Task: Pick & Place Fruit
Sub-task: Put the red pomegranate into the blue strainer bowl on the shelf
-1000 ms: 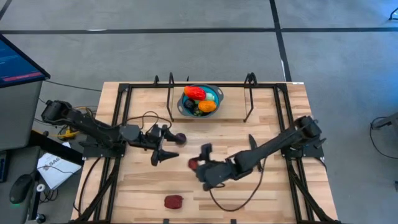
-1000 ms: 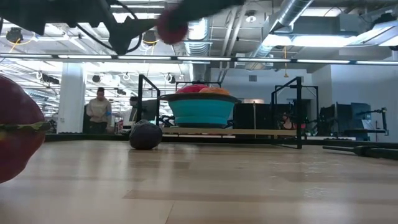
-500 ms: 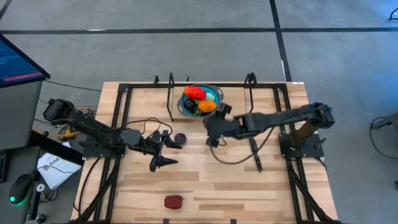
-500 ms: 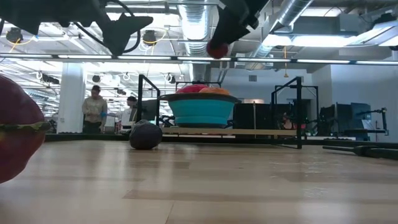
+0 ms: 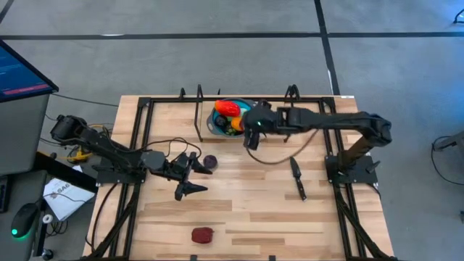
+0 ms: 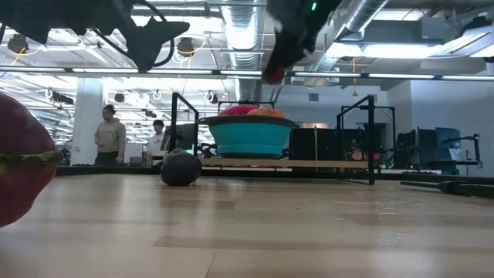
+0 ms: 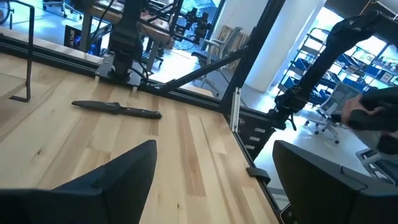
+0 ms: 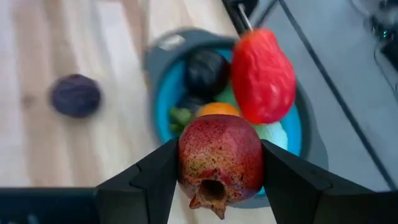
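Grey floor (image 5: pixel 217 65) with dark seams is surrounding the wooden surface (image 5: pixel 239 210). A monitor (image 5: pixel 22 69) is glowing at far left. Beyond, two people (image 6: pixel 108 139) are standing under ceiling ducts (image 6: pixel 363 23) and strip lights (image 6: pixel 417 76), with black frames (image 6: pixel 363 135) and shelving (image 7: pixel 311 56) lining the hall.

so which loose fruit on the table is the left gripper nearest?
The dark purple round fruit, right beside the open left gripper. The maroon fruit lies far off at the table's near edge.
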Controlling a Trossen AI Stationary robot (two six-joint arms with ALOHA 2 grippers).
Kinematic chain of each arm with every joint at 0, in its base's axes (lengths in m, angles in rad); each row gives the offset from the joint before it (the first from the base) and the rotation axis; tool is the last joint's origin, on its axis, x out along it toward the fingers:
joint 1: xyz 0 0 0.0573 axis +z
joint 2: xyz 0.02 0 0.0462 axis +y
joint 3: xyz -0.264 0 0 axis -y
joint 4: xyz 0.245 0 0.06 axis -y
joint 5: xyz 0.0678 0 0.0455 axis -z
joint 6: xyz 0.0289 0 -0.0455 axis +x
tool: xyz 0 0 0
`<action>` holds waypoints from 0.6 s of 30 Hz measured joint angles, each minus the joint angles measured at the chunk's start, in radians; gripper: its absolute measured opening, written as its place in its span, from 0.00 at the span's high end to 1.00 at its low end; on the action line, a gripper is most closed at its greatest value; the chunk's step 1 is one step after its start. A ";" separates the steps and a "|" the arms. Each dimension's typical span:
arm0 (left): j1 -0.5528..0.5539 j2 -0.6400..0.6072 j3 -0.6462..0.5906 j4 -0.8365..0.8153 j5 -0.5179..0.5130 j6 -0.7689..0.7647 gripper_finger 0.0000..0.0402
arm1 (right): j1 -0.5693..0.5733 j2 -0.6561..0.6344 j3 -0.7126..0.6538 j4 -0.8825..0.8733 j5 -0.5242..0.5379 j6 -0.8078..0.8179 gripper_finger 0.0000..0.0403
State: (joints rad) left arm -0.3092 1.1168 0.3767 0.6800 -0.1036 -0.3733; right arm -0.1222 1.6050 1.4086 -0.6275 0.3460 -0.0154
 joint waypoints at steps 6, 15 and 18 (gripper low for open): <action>0.000 0.000 0.000 -0.004 0.000 0.000 0.22 | -0.125 0.071 0.000 0.060 -0.009 0.038 0.48; 0.000 0.000 -0.001 -0.006 0.000 -0.001 0.22 | -0.250 0.119 -0.001 0.058 -0.090 0.092 0.45; 0.000 0.000 -0.001 -0.006 0.000 -0.001 0.22 | -0.260 0.115 -0.001 0.053 -0.106 0.117 0.43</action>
State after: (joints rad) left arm -0.3092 1.1168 0.3759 0.6739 -0.1034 -0.3738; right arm -0.3822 1.7197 1.4078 -0.5745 0.2405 0.1015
